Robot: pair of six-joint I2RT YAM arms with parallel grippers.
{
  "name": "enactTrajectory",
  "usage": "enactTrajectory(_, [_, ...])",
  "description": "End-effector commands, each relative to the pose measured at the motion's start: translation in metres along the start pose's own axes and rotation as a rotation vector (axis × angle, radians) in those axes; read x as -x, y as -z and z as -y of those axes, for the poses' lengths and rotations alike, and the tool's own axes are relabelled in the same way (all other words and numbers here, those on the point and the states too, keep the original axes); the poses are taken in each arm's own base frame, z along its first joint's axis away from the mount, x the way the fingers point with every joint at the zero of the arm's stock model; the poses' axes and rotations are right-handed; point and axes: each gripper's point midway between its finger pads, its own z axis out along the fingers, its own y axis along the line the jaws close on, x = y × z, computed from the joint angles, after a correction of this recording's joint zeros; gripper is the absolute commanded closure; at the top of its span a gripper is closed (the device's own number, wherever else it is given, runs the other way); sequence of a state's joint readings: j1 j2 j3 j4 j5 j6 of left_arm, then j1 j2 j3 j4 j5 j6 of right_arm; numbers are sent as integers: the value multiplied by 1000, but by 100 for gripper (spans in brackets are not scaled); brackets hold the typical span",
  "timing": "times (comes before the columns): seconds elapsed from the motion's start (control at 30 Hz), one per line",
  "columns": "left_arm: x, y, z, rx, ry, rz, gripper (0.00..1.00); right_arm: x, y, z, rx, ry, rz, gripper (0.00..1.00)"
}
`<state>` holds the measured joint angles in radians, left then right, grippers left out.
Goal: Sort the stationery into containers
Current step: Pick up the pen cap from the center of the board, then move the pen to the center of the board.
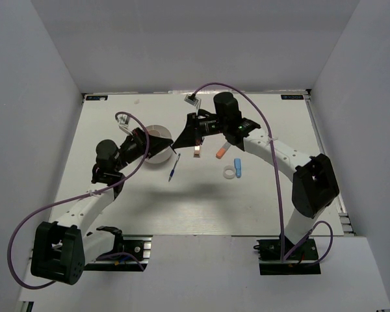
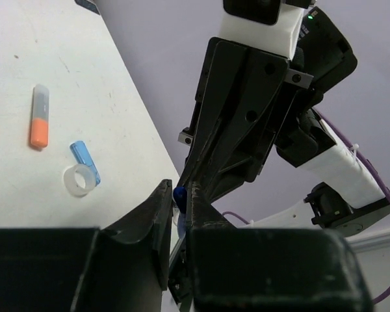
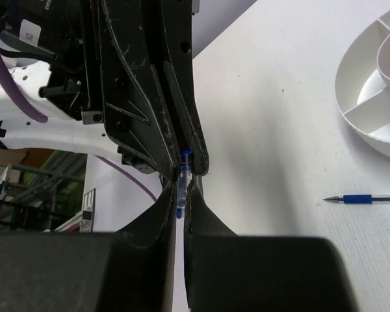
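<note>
Round white tub (image 1: 153,158), radial dividers around a central hub, upright on the table (image 1: 247,201), left of centre. Thin blue pen (image 1: 173,170), lying flat just beside the tub on its near side. Tan clip (image 1: 197,150), orange-white stick (image 1: 222,151), light-blue eraser (image 1: 238,168) and white ring (image 1: 229,173) lie flat to the right, ring touching eraser. Small blue-tipped piece (image 3: 186,156), off the table, pinched between the fingers of the left gripper (image 2: 180,195) and the right gripper (image 3: 184,188).

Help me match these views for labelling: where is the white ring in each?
Top external: white ring right of centre on the table.
Left wrist: left of centre, low.
Right wrist: not in it.
Shared landmark: the light-blue eraser beside it in both; top and right wrist share the blue pen.
</note>
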<state>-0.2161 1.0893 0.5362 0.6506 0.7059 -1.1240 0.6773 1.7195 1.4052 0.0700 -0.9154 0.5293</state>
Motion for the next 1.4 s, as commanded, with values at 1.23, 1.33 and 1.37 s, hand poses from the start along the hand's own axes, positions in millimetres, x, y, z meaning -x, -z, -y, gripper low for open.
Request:
enactTrajectory(1.23, [109,62,-68,381,240,433,100,-81,-24,148,120,1622,-748,69])
enactTrajectory(1.33, [108,65,-69,384,240,438,100,-89,-38,157,149,1564,-771,73])
enactTrajectory(1.37, [107,65,-70,386,242,436,100,-92,-38,160,150,1556,-779,73])
